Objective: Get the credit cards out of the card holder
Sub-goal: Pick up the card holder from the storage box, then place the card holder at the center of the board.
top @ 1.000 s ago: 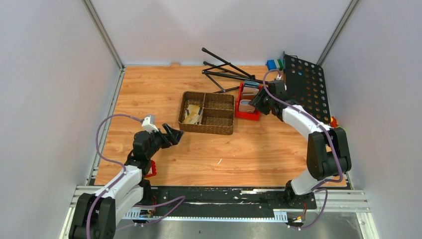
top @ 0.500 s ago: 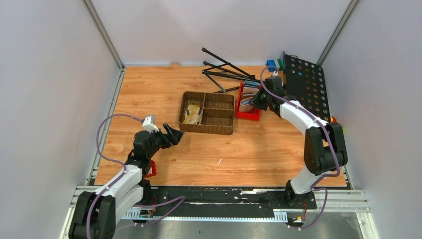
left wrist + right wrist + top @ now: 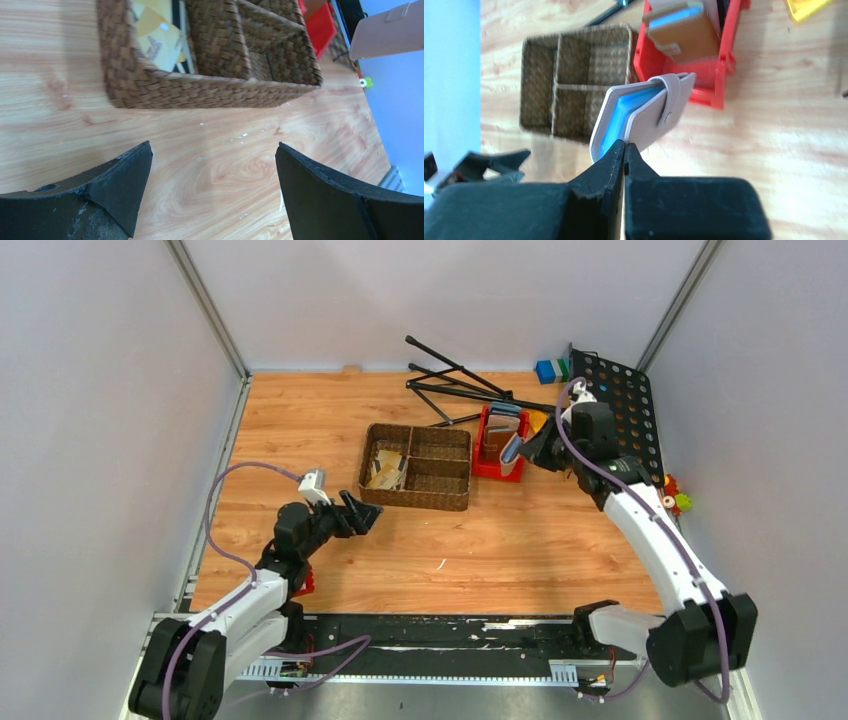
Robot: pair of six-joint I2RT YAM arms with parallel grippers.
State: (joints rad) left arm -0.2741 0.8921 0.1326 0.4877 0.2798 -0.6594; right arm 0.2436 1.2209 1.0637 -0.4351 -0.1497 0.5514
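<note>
**Inspector:** Top view first. Right arm?

**Assistant:** The right gripper (image 3: 527, 447) is by the right side of the red bin, fingers pressed together on the card holder (image 3: 511, 448). The holder sits over the near end of the red bin (image 3: 487, 468). From above I cannot tell whether they touch.

**Inspector:** Left arm?

**Assistant:** The left gripper (image 3: 366, 516) has its fingers spread and holds nothing. It is just off the near left corner of the wicker basket (image 3: 415, 502), which is mid-table.

**Inspector:** Left wrist view.

**Assistant:** The fingers (image 3: 120, 185) stand wide apart over bare wood. The basket's near wall (image 3: 200, 92) lies ahead, with yellow cards (image 3: 160, 37) in its left compartment. The taupe holder (image 3: 385, 35) shows at the upper right.

**Inspector:** Right wrist view.

**Assistant:** The fingers are clamped on the holder's (image 3: 649, 117) lower edge. The holder is folded, its snap strap (image 3: 670, 100) fastened across the open side, and a blue edge shows between the covers. No credit cards can be made out. Behind it a brown wallet (image 3: 686, 35) stands in the bin (image 3: 709, 95).
</note>
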